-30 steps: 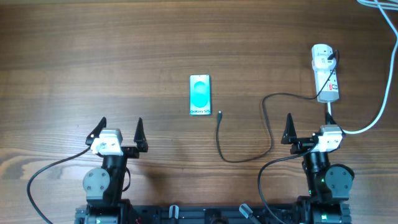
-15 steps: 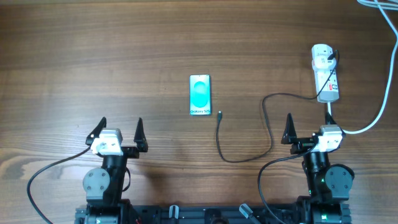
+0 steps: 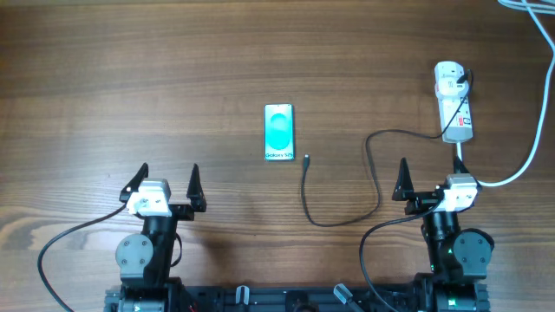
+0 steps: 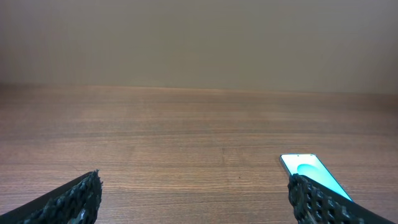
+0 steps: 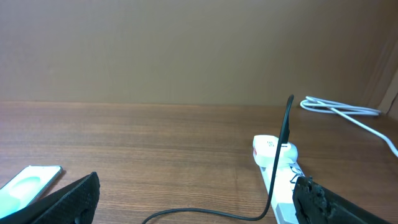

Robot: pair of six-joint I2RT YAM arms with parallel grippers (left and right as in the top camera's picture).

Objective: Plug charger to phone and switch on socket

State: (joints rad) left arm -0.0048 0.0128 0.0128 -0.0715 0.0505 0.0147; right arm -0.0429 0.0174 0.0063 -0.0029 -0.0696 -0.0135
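— What's over on the left?

— The left gripper [image 3: 168, 172], near the front edge of the wooden surface [image 3: 130, 78]. Its jaws are spread wide and there is nothing between them. From its own camera you only see the two dark fingers [image 4: 68, 202] low in the corners, with wood ahead and the phone at the lower right.

— And the phone?

— The phone [image 3: 279, 132] lies flat near the middle, screen up, teal-green with the white band at its near end. It is farther back than both arms and well apart from either one.

— Is anything plugged into it?

— No. The plug tip [image 3: 307, 159] rests on the wood just beside the phone's near right corner, not touching it. From there the charger [image 3: 378, 198] runs toward the front, loops round to the right, then goes back and across to the socket.

— The right arm?

— The right gripper [image 3: 430, 173] is also opened wide and holds nothing. It sits just right of the charger's loop.

— And the socket?

— The socket [image 3: 453, 104] lies at the far right, lengthwise front to back, with the plug block [image 3: 448, 76] at its far end and red marks along one side. Its white lead [image 3: 520, 173] leaves the near end, passes just beside the right gripper, then curves away to the right edge.
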